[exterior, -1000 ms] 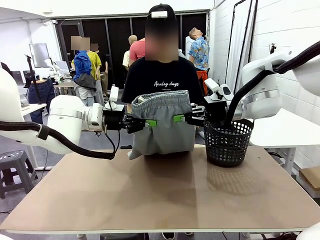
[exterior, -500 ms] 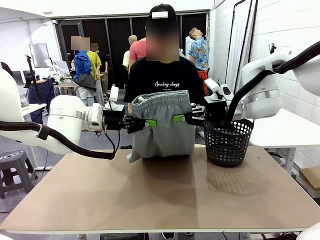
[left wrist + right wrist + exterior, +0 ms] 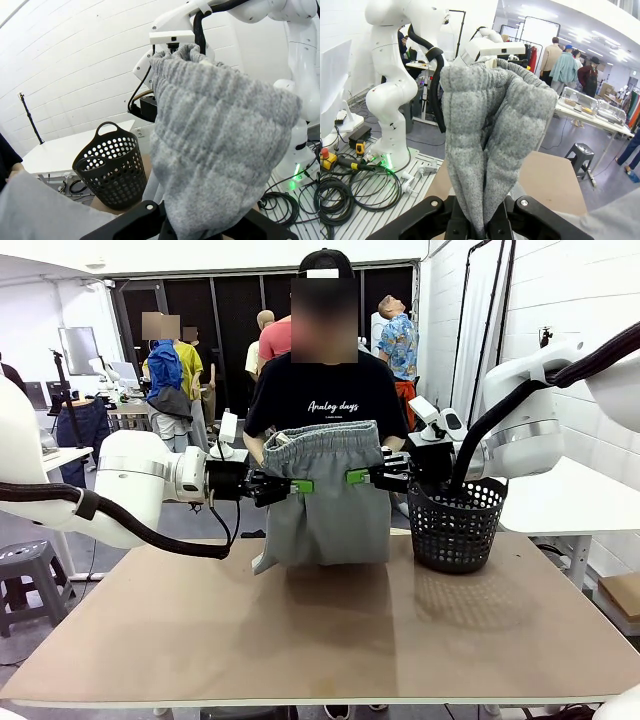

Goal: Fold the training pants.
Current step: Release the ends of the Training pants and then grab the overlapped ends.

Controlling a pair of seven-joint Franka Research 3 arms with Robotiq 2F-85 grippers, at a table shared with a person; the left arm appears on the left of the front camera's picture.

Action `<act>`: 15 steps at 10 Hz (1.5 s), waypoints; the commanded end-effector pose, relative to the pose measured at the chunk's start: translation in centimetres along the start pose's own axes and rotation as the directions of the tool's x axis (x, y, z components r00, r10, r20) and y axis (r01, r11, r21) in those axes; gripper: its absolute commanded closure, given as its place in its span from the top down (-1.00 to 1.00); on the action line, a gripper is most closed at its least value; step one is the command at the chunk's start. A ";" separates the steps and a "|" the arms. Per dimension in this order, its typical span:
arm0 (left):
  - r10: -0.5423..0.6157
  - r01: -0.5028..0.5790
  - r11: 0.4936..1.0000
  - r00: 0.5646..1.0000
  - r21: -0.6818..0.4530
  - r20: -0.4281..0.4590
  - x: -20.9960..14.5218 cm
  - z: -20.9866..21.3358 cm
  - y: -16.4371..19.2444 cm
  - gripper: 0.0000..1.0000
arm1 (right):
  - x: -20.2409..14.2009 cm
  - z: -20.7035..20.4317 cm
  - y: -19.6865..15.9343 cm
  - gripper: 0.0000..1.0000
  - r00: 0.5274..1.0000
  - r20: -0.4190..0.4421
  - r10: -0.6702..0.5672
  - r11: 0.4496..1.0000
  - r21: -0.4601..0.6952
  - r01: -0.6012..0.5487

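Over the far side of the desk (image 3: 330, 640), the left hand (image 3: 296, 486) and right hand (image 3: 352, 477) are each clamped on one side of the hanging pants (image 3: 325, 520), which should be lowered evenly and flat.

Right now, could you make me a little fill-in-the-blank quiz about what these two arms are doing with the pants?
1. The left gripper and the right gripper hold up the ____ training pants between them.
2. The jaws of both grippers are ____ on the fabric.
3. The black mesh basket stands on the table on the robot's ____ side.
Missing words: grey; shut; right.
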State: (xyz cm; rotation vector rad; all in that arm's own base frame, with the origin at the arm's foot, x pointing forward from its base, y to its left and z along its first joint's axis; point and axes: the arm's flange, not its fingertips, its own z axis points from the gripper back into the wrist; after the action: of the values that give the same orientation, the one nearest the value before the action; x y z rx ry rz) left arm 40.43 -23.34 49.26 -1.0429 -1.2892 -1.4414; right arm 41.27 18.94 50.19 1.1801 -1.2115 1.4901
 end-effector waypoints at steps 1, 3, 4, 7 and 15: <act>-0.003 0.003 1.000 1.000 0.002 0.009 0.3 -0.1 0.0 -1.00 | 0.1 -0.1 0.2 -1.00 1.000 0.003 0.002 1.000 0.001 -0.002; -0.003 0.003 1.000 1.000 0.002 0.009 0.3 -0.1 0.0 -1.00 | 0.1 -0.1 0.2 -1.00 1.000 0.003 0.002 1.000 0.001 -0.002; -0.003 0.003 1.000 1.000 0.002 0.009 0.3 -0.1 0.0 -1.00 | 0.1 -0.1 0.2 -1.00 1.000 0.003 0.002 1.000 0.001 -0.002; -0.003 0.003 1.000 1.000 0.002 0.009 0.3 -0.1 0.0 -1.00 | 0.1 -0.1 0.2 -1.00 1.000 0.003 0.002 1.000 0.001 -0.002; -0.003 0.003 1.000 1.000 0.002 0.009 0.3 -0.1 0.0 -1.00 | 0.1 -0.1 0.2 -1.00 1.000 0.003 0.002 1.000 0.001 -0.002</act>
State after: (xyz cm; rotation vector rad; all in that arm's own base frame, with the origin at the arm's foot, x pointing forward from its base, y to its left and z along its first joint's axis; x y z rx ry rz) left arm 40.42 -23.35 49.25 -1.0430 -1.2890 -1.4416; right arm 41.27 18.94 50.19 1.1801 -1.2115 1.4901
